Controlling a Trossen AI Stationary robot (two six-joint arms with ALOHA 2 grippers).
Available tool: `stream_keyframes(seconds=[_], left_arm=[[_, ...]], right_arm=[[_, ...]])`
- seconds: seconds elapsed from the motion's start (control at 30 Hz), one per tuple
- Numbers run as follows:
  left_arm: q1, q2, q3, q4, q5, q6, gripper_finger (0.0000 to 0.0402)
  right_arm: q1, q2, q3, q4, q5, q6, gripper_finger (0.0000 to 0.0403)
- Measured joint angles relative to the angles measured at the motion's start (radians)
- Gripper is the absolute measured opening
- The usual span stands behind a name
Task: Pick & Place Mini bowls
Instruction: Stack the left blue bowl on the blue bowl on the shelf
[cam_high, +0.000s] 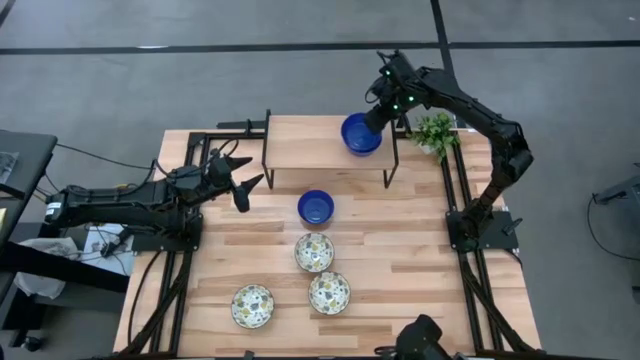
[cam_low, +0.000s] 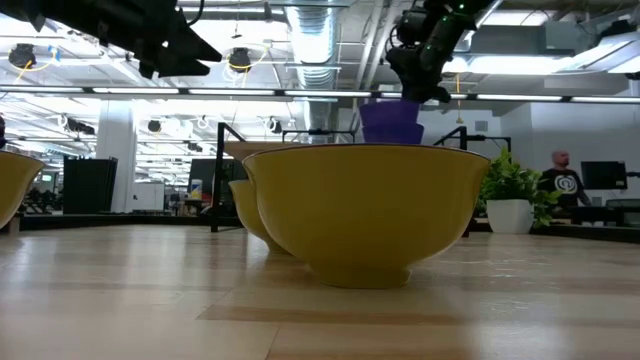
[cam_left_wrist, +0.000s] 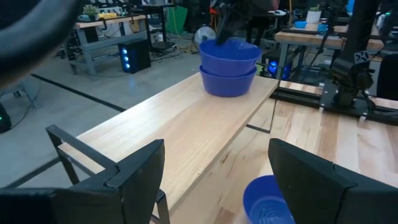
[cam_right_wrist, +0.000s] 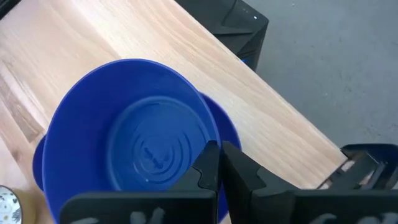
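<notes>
In the upper right of the high view, the right gripper (cam_high: 374, 122) has its jaws closed on the rim of a glossy cobalt blue bowl (cam_high: 361, 134), which sits nested in a second blue bowl (cam_left_wrist: 227, 81) on the raised light-wood shelf (cam_high: 310, 148) at the far side of the table (cam_high: 400, 260). The right wrist view shows the two dark fingers (cam_right_wrist: 208, 168) pinching the near rim, one inside and one outside. Just right of that stack stands a small green plant (cam_high: 434, 132).

At the left of the high view, the left gripper (cam_high: 243, 184) hovers above the table with its jaws spread wide and nothing between them, pointing toward the shelf.

A third blue bowl (cam_high: 315, 208) rests on the table at the centre of the frame, just in front of the shelf. Below it, three white bowls with speckled green-yellow floral insides lie in the lower centre: one (cam_high: 314, 252) just beneath the blue bowl, one (cam_high: 329, 293) lower right of that, and one (cam_high: 252, 306) to the lower left.
</notes>
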Motion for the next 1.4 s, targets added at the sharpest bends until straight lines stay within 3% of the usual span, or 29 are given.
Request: stream_keyframes(seconds=[0.97, 1.13, 1.4], left_arm=[[0.000, 0.000, 0.000, 0.000, 0.020, 0.000, 0.0285], [0.000, 0.000, 0.000, 0.000, 0.020, 0.000, 0.0285], [0.000, 0.000, 0.000, 0.000, 0.020, 0.000, 0.0285]], right_arm=[[0.002, -0.001, -0.001, -0.042, 0.000, -0.004, 0.0002], [0.005, -0.001, 0.000, -0.042, -0.002, -0.002, 0.0019], [0.004, -0.001, 0.000, -0.042, -0.002, -0.004, 0.0080]])
